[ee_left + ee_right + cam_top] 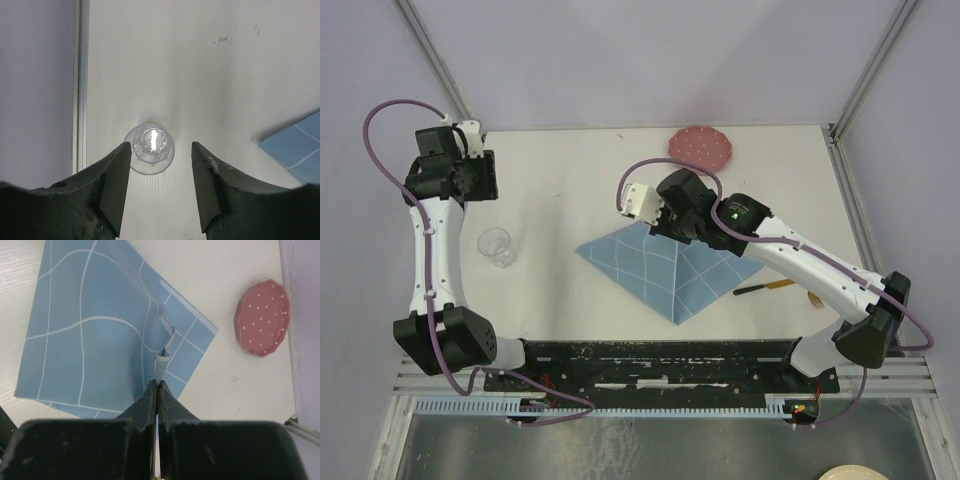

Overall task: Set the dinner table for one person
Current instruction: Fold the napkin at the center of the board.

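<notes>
The white dinner table (pixel 570 190) fills the top view. A blue grid-patterned placemat (pixel 665 270) lies near its middle, one edge lifted. My right gripper (pixel 158 384) is shut on a fold of the placemat (pixel 90 340) and holds it up off the table. A pink dotted plate (pixel 701 147) sits at the far edge and also shows in the right wrist view (pixel 262 317). A clear glass (pixel 497 246) stands at the left and shows in the left wrist view (pixel 149 148). My left gripper (pixel 161 160) is open and empty, raised above the glass.
A knife with a black handle (pixel 764 288) and a small yellow fork (pixel 814 298) lie right of the placemat, beside the right arm. Metal frame posts (pixel 840 140) stand at the far corners. The placemat's corner shows in the left wrist view (pixel 300 150).
</notes>
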Controlling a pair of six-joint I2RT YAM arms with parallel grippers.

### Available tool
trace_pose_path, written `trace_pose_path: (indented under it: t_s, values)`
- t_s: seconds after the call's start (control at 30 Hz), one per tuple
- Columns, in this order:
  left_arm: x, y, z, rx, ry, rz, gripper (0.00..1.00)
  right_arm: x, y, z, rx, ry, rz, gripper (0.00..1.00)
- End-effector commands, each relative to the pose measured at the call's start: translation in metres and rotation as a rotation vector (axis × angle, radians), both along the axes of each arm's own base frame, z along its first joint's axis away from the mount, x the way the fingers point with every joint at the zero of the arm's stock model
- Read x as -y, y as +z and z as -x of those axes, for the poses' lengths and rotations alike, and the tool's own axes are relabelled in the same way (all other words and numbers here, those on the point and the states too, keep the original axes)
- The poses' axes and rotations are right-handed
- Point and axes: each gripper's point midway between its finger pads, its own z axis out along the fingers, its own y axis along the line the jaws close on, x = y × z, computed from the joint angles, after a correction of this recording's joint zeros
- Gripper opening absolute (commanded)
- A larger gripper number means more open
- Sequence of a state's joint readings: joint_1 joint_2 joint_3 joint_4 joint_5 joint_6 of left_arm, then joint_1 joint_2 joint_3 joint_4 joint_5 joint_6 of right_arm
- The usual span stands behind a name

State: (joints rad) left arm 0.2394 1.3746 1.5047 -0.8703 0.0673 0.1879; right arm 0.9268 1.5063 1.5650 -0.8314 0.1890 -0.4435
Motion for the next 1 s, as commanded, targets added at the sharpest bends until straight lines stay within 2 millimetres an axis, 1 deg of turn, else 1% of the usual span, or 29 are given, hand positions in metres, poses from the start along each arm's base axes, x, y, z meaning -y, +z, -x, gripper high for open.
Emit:
trace_pose_path:
  t_s: [0.0,0.07,0.17,0.2,0.33,0.53,0.6,0.67,0.77,0.83,0.97]
  values:
    - [0.012,0.017,-0.011,0.048,-0.002,0.073,0.58,0.023,0.010,-0.004,0.030,-0.042,-0.051,0.02]
    - [0.015,0.014,-0.013,0.040,-0.004,0.090,0.58,0.034,-0.002,-0.006,0.009,-0.066,-0.045,0.02]
    - [0.019,0.011,-0.014,0.031,-0.014,0.097,0.58,0.050,-0.025,-0.006,-0.034,-0.097,-0.024,0.02]
    - [0.019,0.011,-0.014,0.029,-0.016,0.098,0.58,0.057,-0.035,-0.004,-0.057,-0.105,-0.012,0.02]
    - [0.021,0.009,-0.012,0.023,-0.020,0.097,0.58,0.078,-0.063,0.003,-0.127,-0.137,0.019,0.02]
    - [0.022,0.007,-0.007,0.018,-0.021,0.090,0.58,0.108,-0.098,0.014,-0.229,-0.198,0.057,0.02]
    - [0.021,0.008,-0.005,0.018,-0.022,0.086,0.58,0.114,-0.102,0.017,-0.252,-0.213,0.056,0.01]
    - [0.021,0.007,-0.004,0.017,-0.021,0.083,0.58,0.114,-0.101,0.016,-0.247,-0.220,0.042,0.01]
    - [0.022,0.004,-0.006,0.009,-0.021,0.096,0.58,0.105,-0.085,0.001,-0.207,-0.214,0.015,0.02]
    - [0.024,0.002,-0.006,0.002,-0.024,0.107,0.58,0.098,-0.073,-0.015,-0.178,-0.216,0.004,0.01]
    - [0.023,-0.001,-0.006,-0.006,-0.026,0.099,0.58,0.083,-0.043,-0.059,-0.099,-0.234,-0.050,0.02]
